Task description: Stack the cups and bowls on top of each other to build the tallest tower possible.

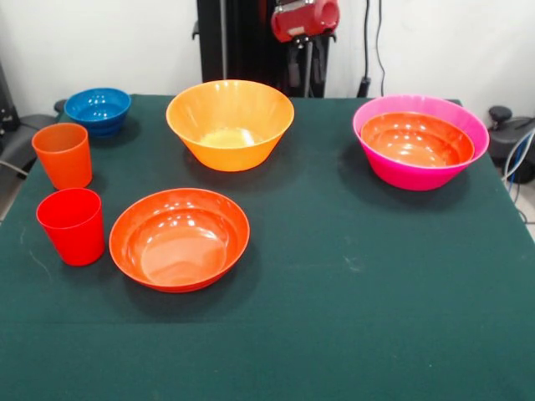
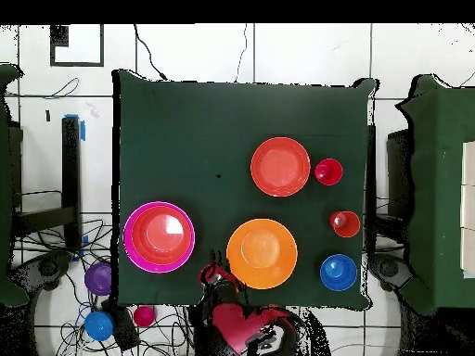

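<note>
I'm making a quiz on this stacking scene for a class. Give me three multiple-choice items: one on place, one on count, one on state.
1. What sits inside the pink bowl?
A. a red-orange bowl
B. the blue bowl
C. a cup

2. How many cups stand on the table?
A. one
B. two
C. four

3. How does the yellow-orange bowl stand?
A. upside down
B. nested in another bowl
C. upright and alone

Answers:
1 A, since a red-orange bowl is nested in the pink one; the other red-orange bowl lies alone.
2 B, since only the orange cup and the red cup show.
3 C, since its open mouth faces up and nothing touches it; the blue bowl stands apart.
</note>
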Motion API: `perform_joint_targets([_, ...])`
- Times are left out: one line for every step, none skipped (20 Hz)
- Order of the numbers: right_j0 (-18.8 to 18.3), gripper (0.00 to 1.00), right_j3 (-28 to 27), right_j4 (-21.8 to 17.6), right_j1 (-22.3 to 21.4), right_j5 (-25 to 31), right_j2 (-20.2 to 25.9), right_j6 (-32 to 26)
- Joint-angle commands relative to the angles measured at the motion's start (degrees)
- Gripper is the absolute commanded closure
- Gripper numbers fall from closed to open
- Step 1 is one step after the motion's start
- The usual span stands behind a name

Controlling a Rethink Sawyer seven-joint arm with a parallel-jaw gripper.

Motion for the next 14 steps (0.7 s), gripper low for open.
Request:
perform_joint_targets([6.0,0.0,-15.7,-7.1,2.2,6.2,-6.0,-22.3])
perform_joint_targets([6.9,0.0,-16.0,-7.2,2.3,6.0,-7.4,-22.7])
perform_joint_targets([8.4,0.0,-16.3,-7.6,1.9,6.8,-9.1,-23.3])
perform_joint_targets([9.0,0.0,-16.3,-8.5,1.7,6.9,-10.3,-23.0])
perform_joint_targets([9.9,0.0,-16.3,-10.0,0.9,7.8,-11.1,-22.2])
perform_joint_targets([10.8,0.0,-16.4,-11.5,0.2,8.7,-12.0,-21.5])
perform_joint_targets([11.7,0.0,-16.5,-12.5,-0.5,9.6,-12.5,-21.1])
perform_joint_targets([12.3,0.0,-16.1,-12.7,-0.5,9.1,-13.4,-21.2])
perform_joint_targets([12.8,0.0,-16.5,-13.4,-0.4,9.3,-13.6,-20.9])
perform_joint_targets([13.2,0.0,-16.1,-12.4,0.5,8.1,-14.4,-21.9])
perform_joint_targets([13.6,0.0,-16.5,-12.4,1.1,7.5,-14.9,-22.5])
perform_joint_targets([13.7,0.0,-16.2,-10.9,2.5,5.8,-15.6,-24.0])
perform_joint_targets([13.9,0.0,-16.6,-10.1,3.6,4.9,-16.2,-25.1])
perform_joint_targets([13.8,0.0,-16.5,-8.7,5.1,3.4,-16.7,-26.5])
